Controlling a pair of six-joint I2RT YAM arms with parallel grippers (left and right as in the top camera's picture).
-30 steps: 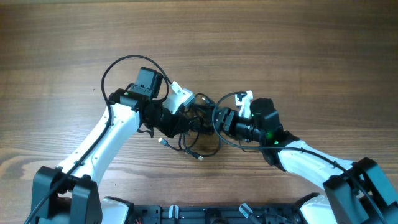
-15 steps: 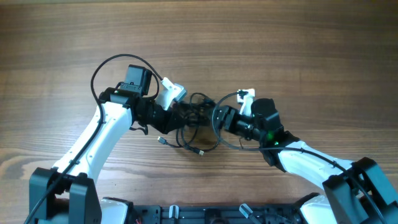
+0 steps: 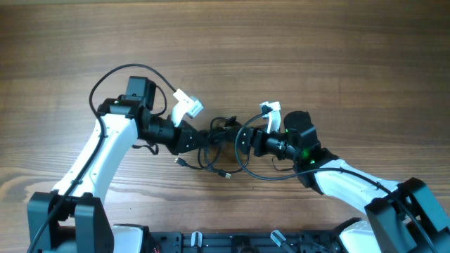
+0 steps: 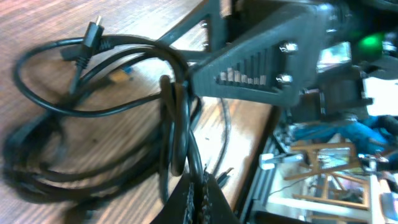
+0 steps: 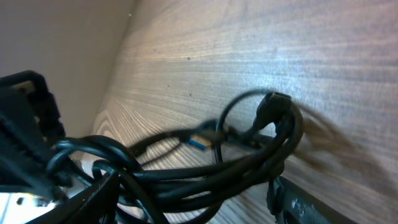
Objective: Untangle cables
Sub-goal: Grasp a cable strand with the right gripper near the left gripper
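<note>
The cables (image 3: 219,135) sit knotted mid-counter (image 3: 316,56), still about where they lay a second ago. Your left end effector (image 3: 204,138), pinching a few strands, has raised them upward, while the right end effector (image 3: 244,138) has spread wider around the bundle, so strands should slip free

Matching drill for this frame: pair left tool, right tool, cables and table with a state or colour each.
Things:
1. left tool
2. right tool
3. cables
4. table

States or colours:
a. open
b. brown wood
c. shut on cables
d. black, tangled

Pairs: 1-c, 2-a, 3-d, 4-b
</note>
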